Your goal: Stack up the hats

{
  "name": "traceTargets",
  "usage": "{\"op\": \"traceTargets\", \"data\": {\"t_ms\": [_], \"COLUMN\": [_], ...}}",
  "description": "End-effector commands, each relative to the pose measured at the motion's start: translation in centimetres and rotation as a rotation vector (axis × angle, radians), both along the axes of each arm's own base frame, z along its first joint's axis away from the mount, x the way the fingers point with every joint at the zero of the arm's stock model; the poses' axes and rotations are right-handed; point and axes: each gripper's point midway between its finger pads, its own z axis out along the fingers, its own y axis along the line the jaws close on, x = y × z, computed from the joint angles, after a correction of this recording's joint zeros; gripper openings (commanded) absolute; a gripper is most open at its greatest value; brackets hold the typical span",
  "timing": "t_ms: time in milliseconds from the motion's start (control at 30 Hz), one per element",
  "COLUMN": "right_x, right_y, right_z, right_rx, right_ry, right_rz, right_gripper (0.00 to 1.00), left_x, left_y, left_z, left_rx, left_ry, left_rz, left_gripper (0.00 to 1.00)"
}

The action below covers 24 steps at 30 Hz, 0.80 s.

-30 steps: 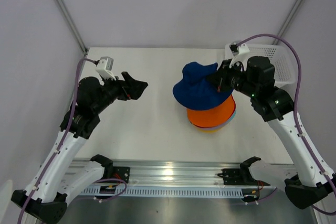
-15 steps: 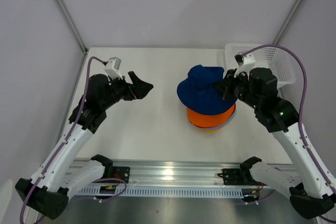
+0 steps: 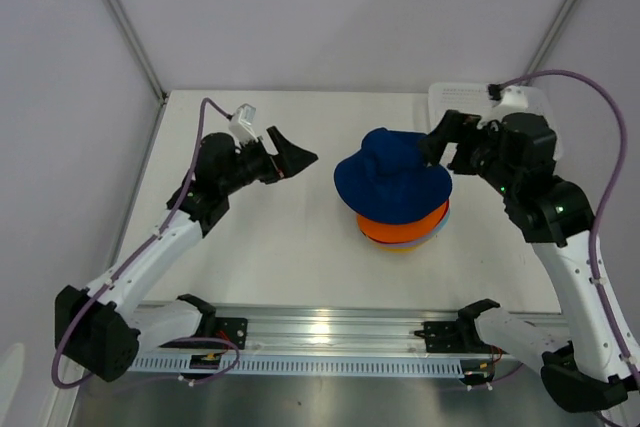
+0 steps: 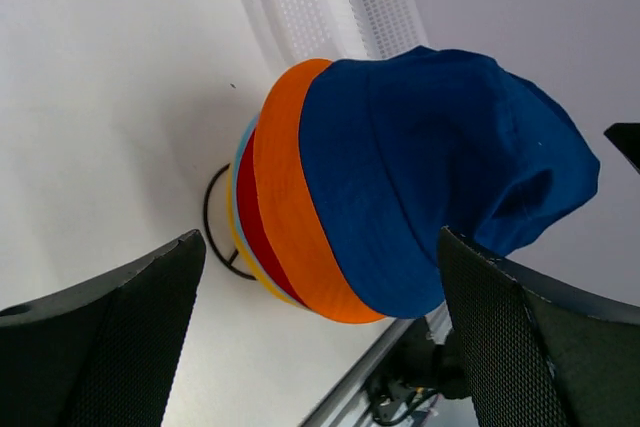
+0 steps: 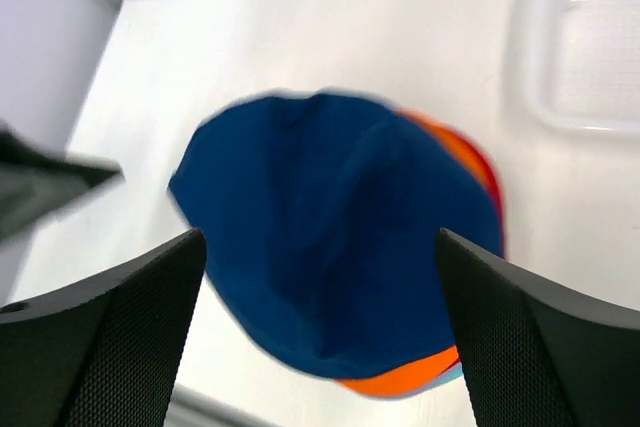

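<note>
Surface: white table [image 3: 280, 247] between pale walls, white mesh basket [image 3: 545, 112] at the far right corner.
Change: right gripper [image 3: 447, 140], which pinched the dark blue hat [image 3: 392, 179] a second ago, has let go and pulled back, jaws apart and empty.
Stack: dark blue hat now sits on the orange hat [image 3: 402, 226], capping the pile.
Meaning: stacking looks essentially done.
Left gripper [image 3: 292, 159]: moved closer, spread wide, holding nothing.
Left wrist: red hat [image 4: 262, 234], yellow edge, black wire stand [image 4: 215, 237] under the pile.
</note>
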Motion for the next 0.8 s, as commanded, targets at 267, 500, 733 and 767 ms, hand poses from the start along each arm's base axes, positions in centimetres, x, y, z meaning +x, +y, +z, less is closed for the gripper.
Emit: {"op": "traceTargets", "data": {"t_ms": [267,500,733,767], "right_x": [-0.9,-0.7,-0.3,-0.2], "right_y": [-8.5,-6.1,-6.0,-6.1], "right_z": [-4.6,-7.8,-9.5,-9.4], "right_rx": [0.327,0.633,0.643,0.644], "right_ry": [0.154,0.169,0.214,0.205], "right_rz": [-0.444,-0.409,-0.425,-0.427], "right_gripper": [1.0,0.96,0.89,0.88], "left_x": [1.8,0.7,0.6,0.7], "left_y": [-7.0,-8.2,-8.5,-8.6], "left_z": [-0.5,-0.8,-1.1,-1.0], "left_rx": [-0.29,-0.452,-0.457,-0.463], "left_ry": [0.174,0.293,0.323,0.327], "left_rz": [-0.068,-0.045,-0.029,-0.029], "left_gripper": [0.99,0.95,0.84,0.83]}}
